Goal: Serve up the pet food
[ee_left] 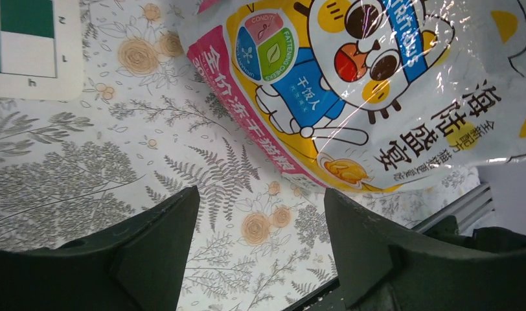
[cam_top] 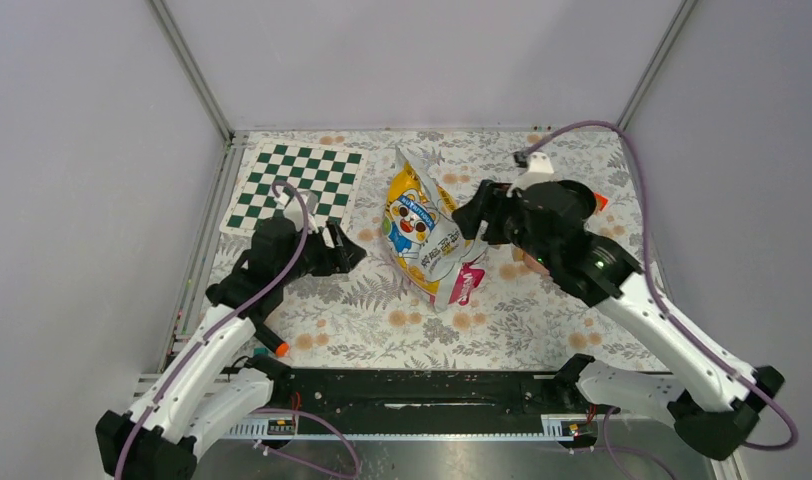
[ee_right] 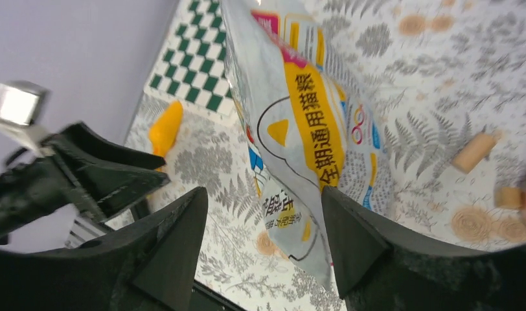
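From above, the bag of pet food (cam_top: 427, 235) sits in the middle of the flowered cloth (cam_top: 382, 320), its yellow front with the cartoon cat facing up and its pink lower corner pointing toward the arms. A green-and-white checkered mat (cam_top: 297, 185) lies at the far left of the table. The left gripper (cam_top: 354, 250) is just left of the bag and apart from it, pointing at it. The right gripper (cam_top: 462, 222) is up against the bag's right edge; whether it touches I cannot tell.

Through the left wrist camera, the left gripper (ee_left: 260, 220) has its two dark fingers spread with only cloth between them. The bag (ee_left: 377, 84) fills the upper right, glossy, with the cat's face and blue banner showing, and a corner of the checkered mat (ee_left: 21, 45) shows at upper left.

Through the right wrist camera, the right gripper (ee_right: 263, 233) stands wide open, clamped on nothing. The bag (ee_right: 299, 129) runs edge-on away from the gap between the fingers. Two tan cork pieces (ee_right: 474, 152) lie on the cloth to its right, and an orange thing (ee_right: 164, 129) lies left of it, near the checkered mat (ee_right: 195, 71).
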`<move>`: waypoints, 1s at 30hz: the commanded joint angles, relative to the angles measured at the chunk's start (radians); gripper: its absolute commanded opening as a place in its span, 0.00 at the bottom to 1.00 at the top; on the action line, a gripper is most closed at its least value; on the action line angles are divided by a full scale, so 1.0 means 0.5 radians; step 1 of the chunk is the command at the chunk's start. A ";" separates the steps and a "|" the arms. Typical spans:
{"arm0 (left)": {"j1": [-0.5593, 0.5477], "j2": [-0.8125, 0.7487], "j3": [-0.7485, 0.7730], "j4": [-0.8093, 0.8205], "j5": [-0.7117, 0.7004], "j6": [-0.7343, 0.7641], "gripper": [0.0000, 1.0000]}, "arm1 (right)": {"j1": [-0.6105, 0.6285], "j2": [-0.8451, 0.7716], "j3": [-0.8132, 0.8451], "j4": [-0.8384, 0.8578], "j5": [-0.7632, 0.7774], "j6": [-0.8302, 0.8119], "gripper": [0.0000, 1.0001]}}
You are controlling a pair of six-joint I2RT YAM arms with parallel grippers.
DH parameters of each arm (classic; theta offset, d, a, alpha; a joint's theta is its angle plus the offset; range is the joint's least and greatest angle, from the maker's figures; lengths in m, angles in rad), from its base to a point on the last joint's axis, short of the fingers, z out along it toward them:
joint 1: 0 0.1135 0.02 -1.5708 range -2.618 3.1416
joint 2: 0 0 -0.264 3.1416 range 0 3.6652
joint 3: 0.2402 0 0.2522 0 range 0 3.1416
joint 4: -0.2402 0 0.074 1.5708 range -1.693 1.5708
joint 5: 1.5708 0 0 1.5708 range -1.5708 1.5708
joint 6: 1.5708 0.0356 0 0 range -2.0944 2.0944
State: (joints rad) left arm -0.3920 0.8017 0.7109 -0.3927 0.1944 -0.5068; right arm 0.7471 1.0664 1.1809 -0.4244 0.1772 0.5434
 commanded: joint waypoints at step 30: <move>-0.265 1.304 0.144 1.279 0.064 -0.569 0.35 | -0.507 0.413 -1.049 1.223 -1.100 0.449 0.23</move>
State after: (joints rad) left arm -0.5060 1.4197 0.7216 0.1349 0.2455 -0.8089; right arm 0.4355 1.2114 0.6964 -0.0467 -0.1719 0.6804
